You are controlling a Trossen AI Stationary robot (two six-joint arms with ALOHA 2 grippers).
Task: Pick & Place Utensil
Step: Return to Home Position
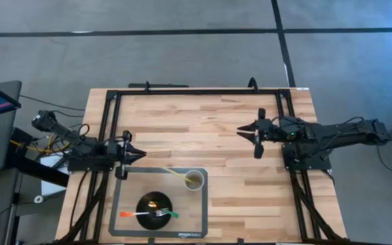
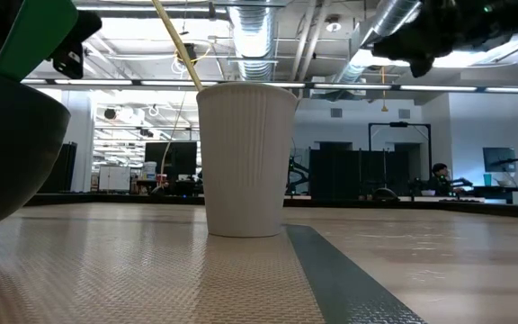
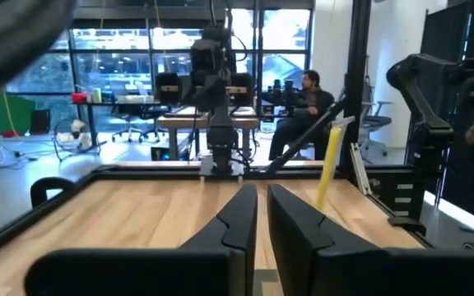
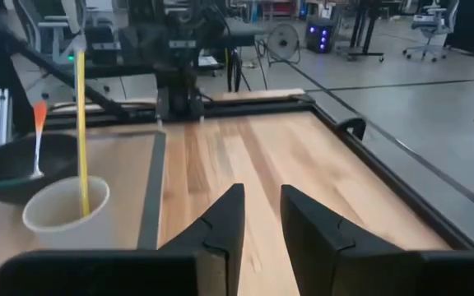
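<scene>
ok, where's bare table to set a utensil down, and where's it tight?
Open wood fills the middle, between the left gripper and right gripper, and the whole stretch right of the grey mat. Crowded on the mat: the black bowl holding utensils and the paper cup with its yellow utensil. The mat's upper left looks bare.

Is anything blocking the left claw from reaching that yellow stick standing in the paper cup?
Nothing visible does. The left gripper hovers beside the mat; bare wood lies between it and the yellow utensil leaning in the cup.
</scene>
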